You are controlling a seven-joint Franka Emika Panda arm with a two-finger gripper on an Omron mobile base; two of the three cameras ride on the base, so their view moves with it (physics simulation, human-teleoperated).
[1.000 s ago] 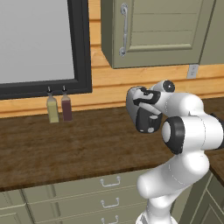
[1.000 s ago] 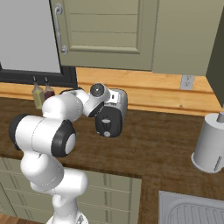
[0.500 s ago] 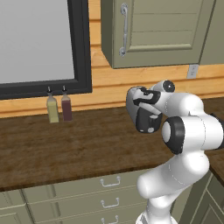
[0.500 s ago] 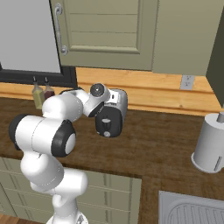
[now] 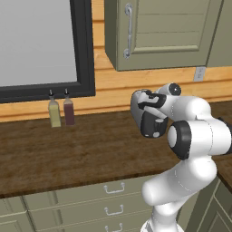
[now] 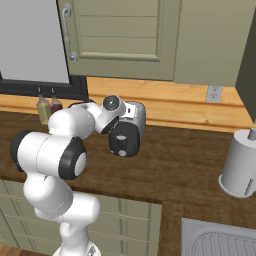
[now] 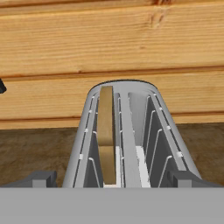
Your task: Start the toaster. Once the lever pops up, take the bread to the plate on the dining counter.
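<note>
While upright, bread (image 7: pixel 106 131) inside toaster (image 7: pixel 127 140)

We see the toaster (image 7: pixel 124 135) backed against the wood wall (image 7: pixel 109 48); bread (image 7: pixel 106 131) fills its left slot, the right slot stands open. Two bottles (image 5: pixel 61 111) and a grey canister (image 6: pixel 241 162) sit well apart on the counter (image 5: pixel 68 154).
</note>
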